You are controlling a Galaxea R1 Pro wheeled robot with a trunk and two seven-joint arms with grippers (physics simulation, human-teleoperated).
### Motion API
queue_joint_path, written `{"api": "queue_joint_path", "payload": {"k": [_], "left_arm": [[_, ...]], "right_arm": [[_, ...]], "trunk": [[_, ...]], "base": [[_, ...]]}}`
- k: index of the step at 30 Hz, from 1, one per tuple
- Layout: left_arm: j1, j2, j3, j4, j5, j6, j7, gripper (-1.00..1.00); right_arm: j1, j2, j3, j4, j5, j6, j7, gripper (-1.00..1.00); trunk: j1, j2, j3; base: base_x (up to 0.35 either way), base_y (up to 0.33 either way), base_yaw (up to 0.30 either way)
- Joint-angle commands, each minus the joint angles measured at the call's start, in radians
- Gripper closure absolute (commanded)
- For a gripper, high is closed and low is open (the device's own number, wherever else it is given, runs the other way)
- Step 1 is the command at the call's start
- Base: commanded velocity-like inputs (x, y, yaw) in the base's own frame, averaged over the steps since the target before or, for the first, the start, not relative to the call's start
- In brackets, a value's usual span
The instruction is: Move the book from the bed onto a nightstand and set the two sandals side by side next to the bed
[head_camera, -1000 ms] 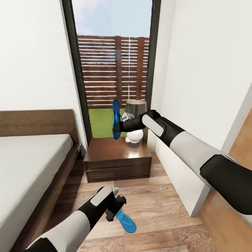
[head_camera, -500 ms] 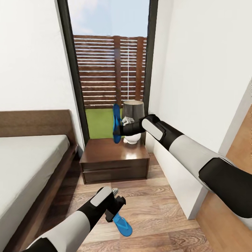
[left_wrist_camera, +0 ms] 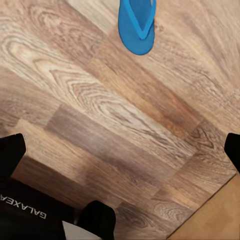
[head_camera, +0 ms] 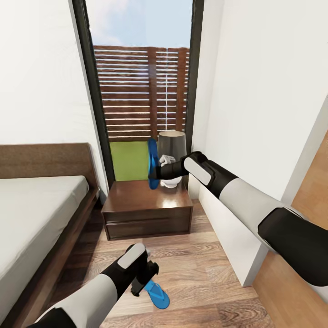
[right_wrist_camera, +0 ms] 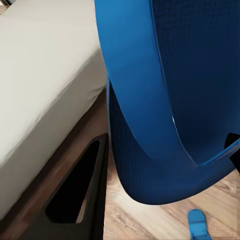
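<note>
Presently two sandals, one (head_camera: 157, 295) on floor (head_camera: 205, 269), one (head_camera: 153, 170) clamped in right claw (head_camera: 158, 171)

2 blue sandals: one on floor (head_camera: 156, 294), one held upright (head_camera: 153, 164). 1 bed (head_camera: 32, 218). 1 nightstand (head_camera: 146, 214) with 2 drawers. 1 lamp (head_camera: 172, 150). 1 window (head_camera: 141, 86). 2 robot arms.

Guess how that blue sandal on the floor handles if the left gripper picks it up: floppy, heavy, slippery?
The sandal on the floor looks thin and flat, so probably light. The one in the right gripper hangs edge-up without drooping, so likely fairly stiff. Its thin straps would probably flex.
</note>
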Motion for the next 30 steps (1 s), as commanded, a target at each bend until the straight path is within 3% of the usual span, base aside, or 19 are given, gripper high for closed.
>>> {"api": "queue_joint_path", "payload": {"k": [1, 9, 10, 14, 18, 30], "left_arm": [[-0.001, 0.0, -0.002, 0.008, -0.002, 0.008, 0.006, -1.0], [-0.003, 0.0, -0.002, 0.025, -0.008, 0.081, 0.001, -1.0], [-0.004, 0.0, -0.002, 0.026, -0.03, 0.105, -0.039, -1.0], [-0.004, 0.0, -0.002, 0.028, -0.067, 0.116, -0.094, -1.0], [-0.004, 0.0, -0.002, 0.026, -0.106, 0.155, -0.117, -1.0], [-0.004, 0.0, -0.002, 0.027, -0.128, 0.17, -0.133, -1.0]], "right_arm": [[-0.001, 0.0, 0.002, 0.001, 0.003, 0.001, 0.002, 1.0], [0.0, 0.0, 0.002, 0.001, 0.003, 0.001, -0.008, 1.0], [0.0, 0.0, 0.002, 0.0, 0.003, 0.001, -0.009, 1.0], [0.0, 0.0, 0.002, 0.0, 0.003, 0.001, -0.01, 1.0], [0.0, 0.0, 0.002, -0.001, 0.003, 0.001, -0.01, 1.0], [0.0, 0.0, 0.002, 0.0, 0.003, 0.001, -0.011, 1.0]], "trunk": [[0.0, -0.001, -0.001], [0.019, -0.036, -0.017], [0.023, -0.043, -0.02], [0.038, -0.071, -0.032], [0.053, -0.099, -0.045], [0.099, -0.183, -0.082]], "base": [[0.0, -0.001, 0.0], [0.0, 0.0, 0.0], [0.0, 0.0, 0.0], [0.0, 0.0, 0.0], [0.0, 0.0, 0.0], [0.0, 0.0, 0.0]]}}
